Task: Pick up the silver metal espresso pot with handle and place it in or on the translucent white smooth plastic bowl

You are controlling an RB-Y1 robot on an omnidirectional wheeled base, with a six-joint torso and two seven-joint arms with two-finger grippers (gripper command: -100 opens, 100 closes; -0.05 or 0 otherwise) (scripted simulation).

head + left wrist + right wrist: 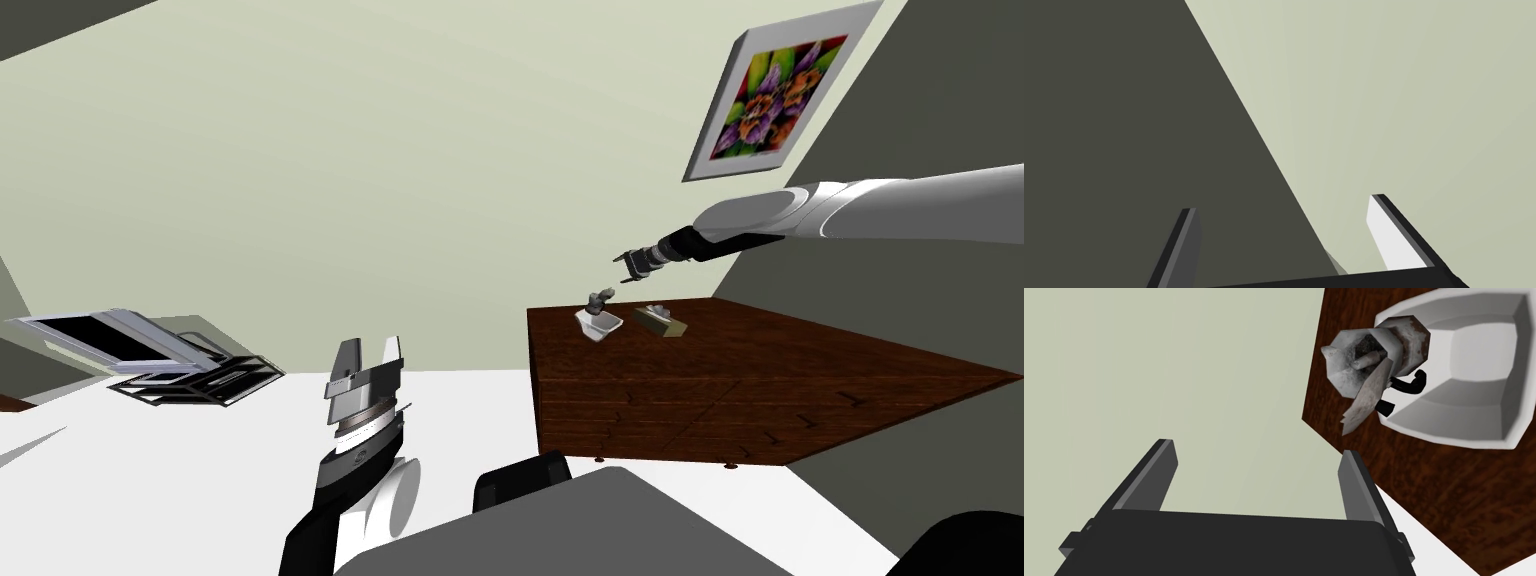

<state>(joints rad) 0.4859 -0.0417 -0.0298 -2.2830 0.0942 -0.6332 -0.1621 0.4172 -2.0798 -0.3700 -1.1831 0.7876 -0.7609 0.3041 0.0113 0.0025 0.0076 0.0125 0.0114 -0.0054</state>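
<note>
Espresso pot (pixel 1374 363), grey faceted metal with black handle, lies tilted over rim of white smooth plastic bowl (pixel 1454 433) at dark wooden cabinet's (pixel 750 360) corner. Right gripper (pixel 1256 450) nearer — fingers wide, empty, pot ahead and apart; left gripper (pixel 1282 204) wide too, well apart.

Pot (pixel 1349 375) mottled grey w/ black handle (pixel 1413 384), bowl (pixel 1464 415) white, cabinet (pixel 1424 488) dk brown woodgrain.

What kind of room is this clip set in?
Probably a domestic room, perhaps a living or dining room: a dark wooden sideboard, a framed flower picture on the pale wall.
</note>
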